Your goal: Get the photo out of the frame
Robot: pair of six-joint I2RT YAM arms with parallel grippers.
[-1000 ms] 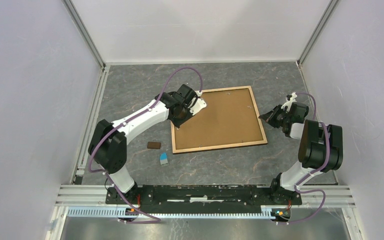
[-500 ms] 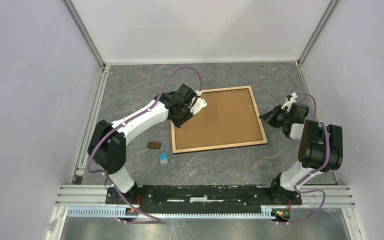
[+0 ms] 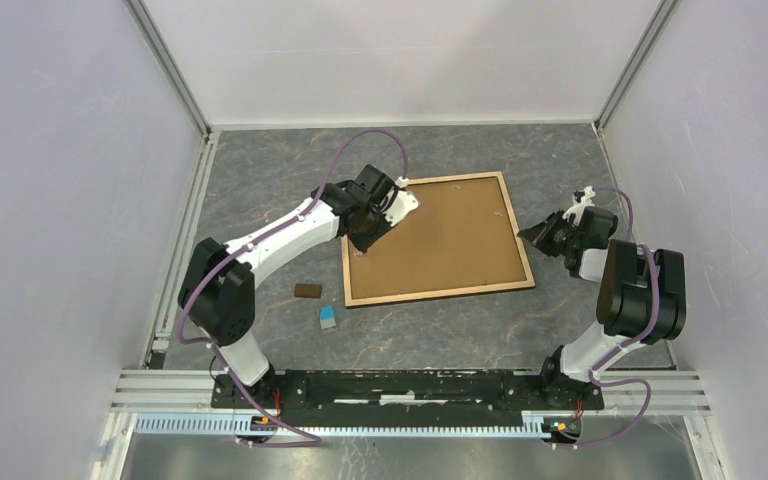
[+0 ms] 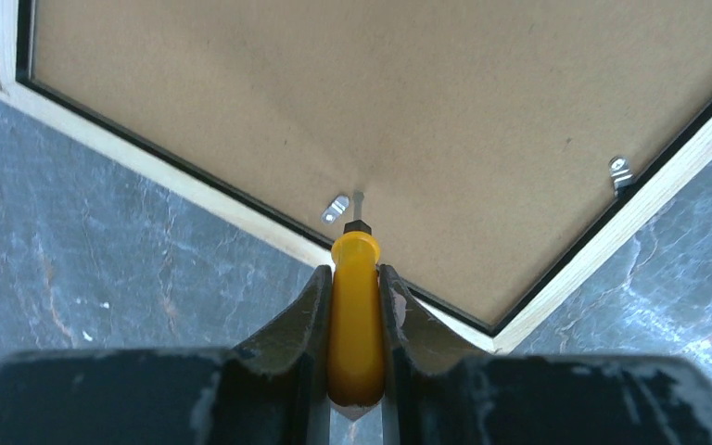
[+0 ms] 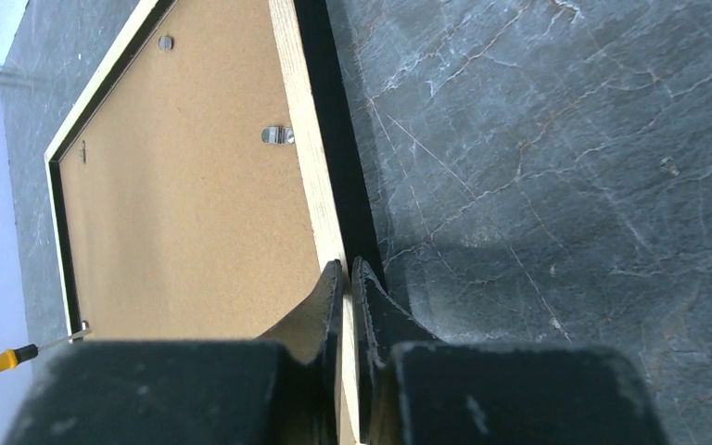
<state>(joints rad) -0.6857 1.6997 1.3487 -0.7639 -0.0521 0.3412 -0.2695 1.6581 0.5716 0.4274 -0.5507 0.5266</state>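
The frame (image 3: 460,235) lies face down on the table, its brown backing board up and its light wood rim around it. The photo is hidden under the board. My left gripper (image 3: 378,216) is at the frame's left rim, shut on a yellow-handled screwdriver (image 4: 356,306). The screwdriver's tip rests on the board beside a metal clip (image 4: 336,209). In the left wrist view the left gripper (image 4: 354,273) has both fingers pressed on the handle. My right gripper (image 3: 537,236) is shut at the frame's right rim (image 5: 301,167), and in the right wrist view its closed fingertips rest against the wood edge.
A small brown block (image 3: 308,291) and a small blue-and-white object (image 3: 328,318) lie on the table left of the frame's near-left corner. More metal clips (image 5: 278,135) sit along the frame's inner edge. Enclosure walls stand on the left, right and far sides.
My left gripper has shifted slightly to the right at the frame's left rim with the screwdriver. The right gripper and the frame have not moved.
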